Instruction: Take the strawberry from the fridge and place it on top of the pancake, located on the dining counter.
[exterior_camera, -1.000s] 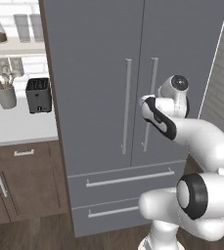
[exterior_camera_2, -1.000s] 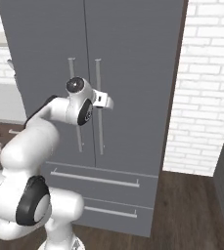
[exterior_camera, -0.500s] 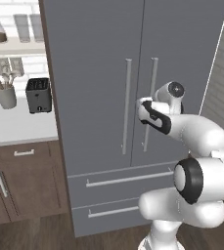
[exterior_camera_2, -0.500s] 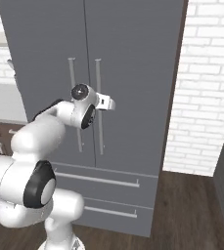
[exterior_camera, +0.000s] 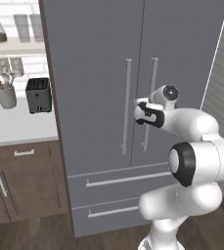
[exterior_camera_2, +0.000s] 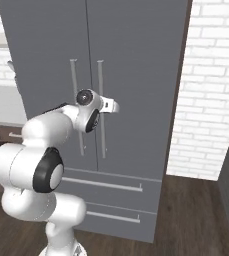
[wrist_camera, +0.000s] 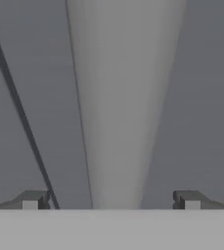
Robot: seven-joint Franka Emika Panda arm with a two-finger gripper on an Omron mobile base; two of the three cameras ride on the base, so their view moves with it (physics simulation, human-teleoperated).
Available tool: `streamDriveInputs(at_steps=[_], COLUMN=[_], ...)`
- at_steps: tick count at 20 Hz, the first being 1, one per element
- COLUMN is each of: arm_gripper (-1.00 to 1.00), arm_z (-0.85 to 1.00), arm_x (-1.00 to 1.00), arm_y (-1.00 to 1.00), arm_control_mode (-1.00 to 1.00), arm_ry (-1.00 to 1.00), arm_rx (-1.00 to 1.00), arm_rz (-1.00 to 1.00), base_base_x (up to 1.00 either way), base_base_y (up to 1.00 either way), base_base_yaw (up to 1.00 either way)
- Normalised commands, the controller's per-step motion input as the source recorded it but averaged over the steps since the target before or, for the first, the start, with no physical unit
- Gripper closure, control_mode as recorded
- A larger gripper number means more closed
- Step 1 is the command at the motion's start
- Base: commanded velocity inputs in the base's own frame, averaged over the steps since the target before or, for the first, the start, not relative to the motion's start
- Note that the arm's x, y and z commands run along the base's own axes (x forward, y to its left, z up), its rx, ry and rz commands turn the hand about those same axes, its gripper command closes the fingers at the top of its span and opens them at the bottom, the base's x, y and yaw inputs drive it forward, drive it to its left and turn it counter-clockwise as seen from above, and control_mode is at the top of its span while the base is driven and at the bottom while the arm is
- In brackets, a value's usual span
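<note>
Dropping lower and pressing closer since a second ago, the gripper (wrist_camera: 111,200) is now lining up on the right door's bar handle (exterior_camera: 149,102) of the fridge (exterior_camera: 99,53), whose doors are both sitting shut. Seen from the hand, the pale handle is running from 12 to 6 o'clock between the two fingertips (wrist_camera: 33,200), which are standing wide apart on either side of it. At 9 o'clock of the fridge, a toaster (exterior_camera: 38,94) and a utensil cup (exterior_camera: 5,95) are resting on the wall countertop (exterior_camera: 15,128).
</note>
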Motion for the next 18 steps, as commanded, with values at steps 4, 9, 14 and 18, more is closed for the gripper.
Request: streamDriveInputs(at_steps=[4,9,14,18], arm_gripper=[1.00,1.00,1.00,1.00], arm_z=[-0.35,-0.37,-0.26,-0.08], arm_x=[0.67,0.29,-0.08,-0.61], arm_y=[0.00,-0.36,-0.95,-1.00], arm_control_mode=[-1.00,-1.00,-1.00,-1.00], arm_ry=[-0.03,0.00,0.01,0.01], arm_rx=[0.00,0.00,0.00,0.00], arm_rz=[0.00,-0.01,-0.10,-0.13], base_base_x=[0.00,0.00,0.00,0.00], base_base_y=[0.00,0.00,0.00,0.00], base_base_yaw=[0.00,0.00,0.00,0.00])
